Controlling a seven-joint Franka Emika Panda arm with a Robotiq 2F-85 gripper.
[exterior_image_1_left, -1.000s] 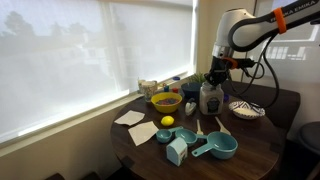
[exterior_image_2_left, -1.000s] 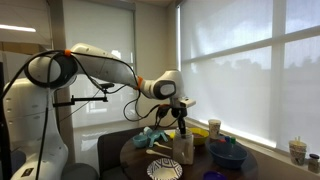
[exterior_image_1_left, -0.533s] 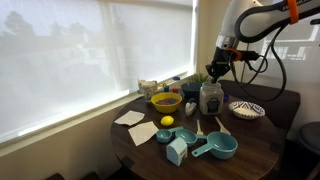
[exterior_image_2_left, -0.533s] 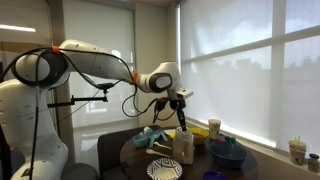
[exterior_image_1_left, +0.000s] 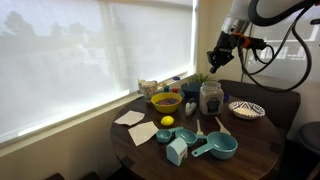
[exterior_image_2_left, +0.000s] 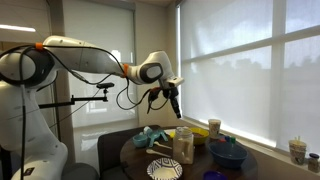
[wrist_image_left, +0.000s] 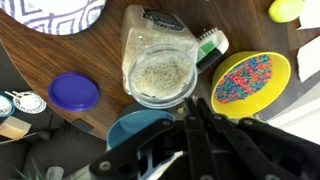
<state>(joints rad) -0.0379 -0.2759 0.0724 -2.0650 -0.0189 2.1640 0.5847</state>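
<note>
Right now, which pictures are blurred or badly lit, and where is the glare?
Wrist view: the jar and the yellow bowl are sharp, but the shut fingers at the bottom edge are dark and out of focus. Both exterior views: the bright window blinds backlight the scene, so the table looks dim.

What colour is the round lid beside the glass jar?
The lid is purple, clearest in the wrist view.

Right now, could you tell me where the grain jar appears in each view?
In an exterior view: grain jar mid-table, left of the patterned plate.
In an exterior view: grain jar up-right of that plate.
Wrist view: grain jar centre; plate, the shared landmark, top left.
</note>
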